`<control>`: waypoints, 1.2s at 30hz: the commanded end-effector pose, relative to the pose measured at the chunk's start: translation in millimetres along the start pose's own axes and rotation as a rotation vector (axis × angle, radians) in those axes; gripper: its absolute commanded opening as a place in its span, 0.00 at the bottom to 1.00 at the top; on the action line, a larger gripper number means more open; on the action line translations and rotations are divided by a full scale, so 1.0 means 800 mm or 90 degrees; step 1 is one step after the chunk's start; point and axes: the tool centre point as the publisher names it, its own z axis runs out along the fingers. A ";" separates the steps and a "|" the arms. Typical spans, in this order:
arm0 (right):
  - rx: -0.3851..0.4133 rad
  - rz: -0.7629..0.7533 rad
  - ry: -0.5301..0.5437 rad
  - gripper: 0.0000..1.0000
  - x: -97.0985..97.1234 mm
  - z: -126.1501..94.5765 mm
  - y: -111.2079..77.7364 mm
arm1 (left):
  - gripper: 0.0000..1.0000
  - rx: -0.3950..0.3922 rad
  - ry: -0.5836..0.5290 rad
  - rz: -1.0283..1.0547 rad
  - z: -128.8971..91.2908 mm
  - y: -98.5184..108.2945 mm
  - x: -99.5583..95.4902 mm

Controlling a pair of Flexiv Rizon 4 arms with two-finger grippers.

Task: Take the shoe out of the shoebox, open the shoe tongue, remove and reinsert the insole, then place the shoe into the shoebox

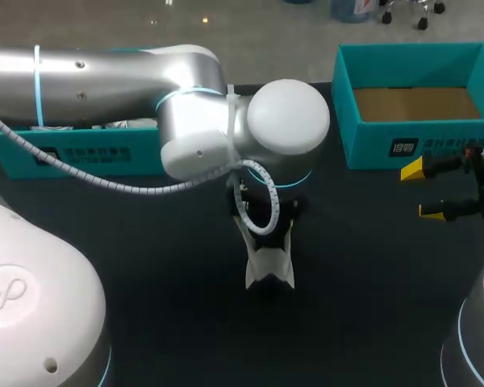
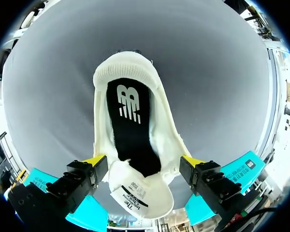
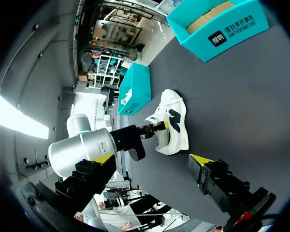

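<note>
The shoe [image 2: 135,135] lies mid-table [image 1: 145,266], its long axis running near to far, heel toward me and tongue folded back. My left gripper [image 2: 144,162] straddles it with fingers spread. My right gripper [image 1: 423,191] hangs spread and empty just beside the shoebox [image 1: 371,145].

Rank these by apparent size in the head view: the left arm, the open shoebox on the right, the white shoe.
1. left arm: largest, though its nearness to the camera inflates it.
2. shoebox: clearly smaller.
3. shoe: smallest, and partly hidden under the arm's wrist.

Black print marks the shoebox [image 1: 371,151]; a logo, the insole [image 2: 133,137].
</note>
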 end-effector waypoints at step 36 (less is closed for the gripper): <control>-0.002 0.001 -0.002 1.00 0.000 0.000 -0.002 | 0.00 -0.057 -0.001 -0.034 -0.046 0.090 0.031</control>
